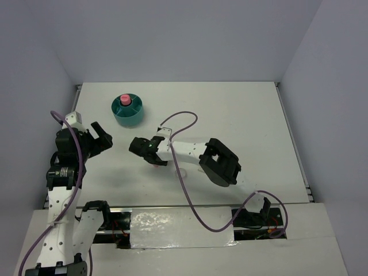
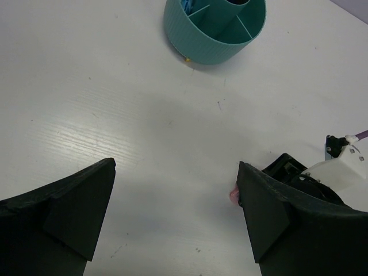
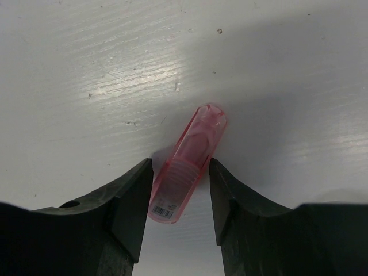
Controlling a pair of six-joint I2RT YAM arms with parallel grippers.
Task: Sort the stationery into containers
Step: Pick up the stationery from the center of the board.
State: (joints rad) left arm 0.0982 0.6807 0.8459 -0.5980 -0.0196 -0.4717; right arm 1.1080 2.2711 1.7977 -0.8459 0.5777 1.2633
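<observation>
A pink stubby stick (image 3: 188, 172) lies tilted on the white table between my right gripper's (image 3: 180, 190) fingers. The right gripper (image 1: 146, 150) is low over the table's middle. The teal organiser (image 1: 127, 115) stands at the back left, with a pink item (image 1: 124, 100) in its central well. The left wrist view shows the organiser (image 2: 201, 46) with something light blue (image 2: 187, 4) in an outer compartment. My left gripper (image 1: 101, 138) is open and empty, left of the right gripper, over bare table (image 2: 172, 190). I cannot make out the tape ring or the green pen.
The right arm's purple cable (image 1: 183, 118) loops over the table behind the right gripper. White walls close in the table on the left, back and right. The right gripper's body (image 2: 313, 178) sits just beyond my left gripper's right finger.
</observation>
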